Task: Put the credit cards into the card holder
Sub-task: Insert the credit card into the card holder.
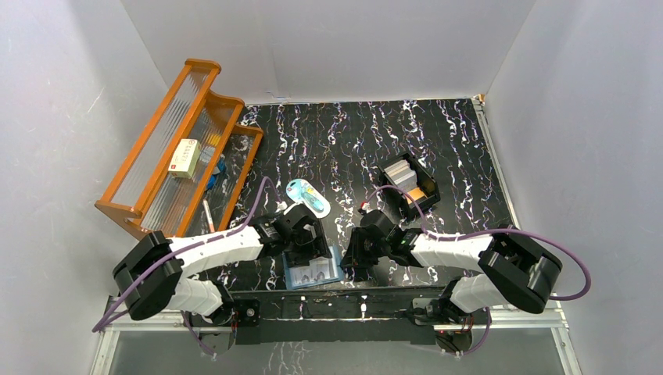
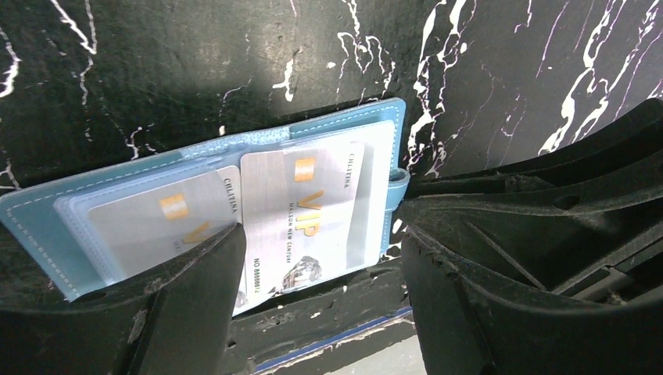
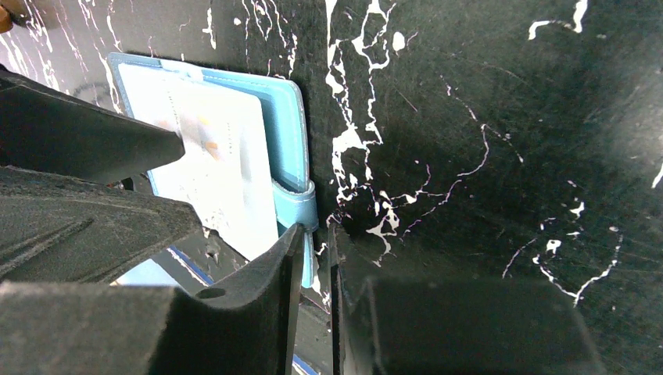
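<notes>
The card holder (image 1: 313, 274) lies open near the table's front edge, light blue inside (image 2: 47, 223) (image 3: 285, 117). Two silver credit cards show in it: one (image 2: 156, 223) lies in a clear pocket, the other (image 2: 313, 211) lies beside it. My left gripper (image 1: 309, 250) (image 2: 320, 250) hovers just over the holder, open, with nothing between its fingers. My right gripper (image 1: 353, 262) (image 3: 315, 234) stands at the holder's right edge, nearly closed, with the holder's blue strap (image 3: 297, 207) at the tip of its left finger. More cards (image 1: 400, 173) stand in a black box.
The black open box (image 1: 428, 201) sits at the right rear and also holds orange cards (image 1: 417, 194). A light-blue oval item (image 1: 306, 195) lies behind the left gripper. A wooden rack (image 1: 168, 148) with a cream box (image 1: 185, 158) stands at the left. The table's front edge (image 2: 336, 340) is close below the holder.
</notes>
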`<state>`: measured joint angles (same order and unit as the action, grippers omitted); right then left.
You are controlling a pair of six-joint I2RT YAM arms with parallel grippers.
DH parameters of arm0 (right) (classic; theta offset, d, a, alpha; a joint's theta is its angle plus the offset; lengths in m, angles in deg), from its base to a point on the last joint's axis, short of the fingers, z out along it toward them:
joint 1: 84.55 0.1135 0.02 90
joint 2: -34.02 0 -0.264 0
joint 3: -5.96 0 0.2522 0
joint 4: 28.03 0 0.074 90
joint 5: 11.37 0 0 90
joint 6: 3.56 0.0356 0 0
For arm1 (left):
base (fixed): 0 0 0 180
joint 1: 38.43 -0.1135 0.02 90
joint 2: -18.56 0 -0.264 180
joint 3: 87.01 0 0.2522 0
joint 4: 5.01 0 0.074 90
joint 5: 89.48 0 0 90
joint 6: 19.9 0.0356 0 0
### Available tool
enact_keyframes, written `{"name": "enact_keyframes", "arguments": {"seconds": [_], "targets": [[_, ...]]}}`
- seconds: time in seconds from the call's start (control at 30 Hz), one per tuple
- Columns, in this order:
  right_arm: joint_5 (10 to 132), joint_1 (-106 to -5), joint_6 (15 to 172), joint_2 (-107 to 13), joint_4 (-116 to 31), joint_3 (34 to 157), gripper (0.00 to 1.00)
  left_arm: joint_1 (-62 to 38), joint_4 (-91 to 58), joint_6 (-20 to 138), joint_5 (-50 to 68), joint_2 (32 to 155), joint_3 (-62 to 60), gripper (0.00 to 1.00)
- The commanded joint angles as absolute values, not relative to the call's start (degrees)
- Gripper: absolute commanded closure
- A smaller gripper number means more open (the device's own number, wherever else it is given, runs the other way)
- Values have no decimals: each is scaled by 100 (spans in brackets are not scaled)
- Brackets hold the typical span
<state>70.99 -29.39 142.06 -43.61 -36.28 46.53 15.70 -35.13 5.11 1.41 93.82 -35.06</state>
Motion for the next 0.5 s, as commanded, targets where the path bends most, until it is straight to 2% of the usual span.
{"name": "enact_keyframes", "arguments": {"seconds": [0.0,0.47], "targets": [[7181,-2886,14232,-4412,-3573,4767,74,1613,-3258,410,401,9557,-3568,28],[7195,-2823,14287,-4449,-3477,4740,74,1752,-2579,308,527,9669,-3524,28]]}}
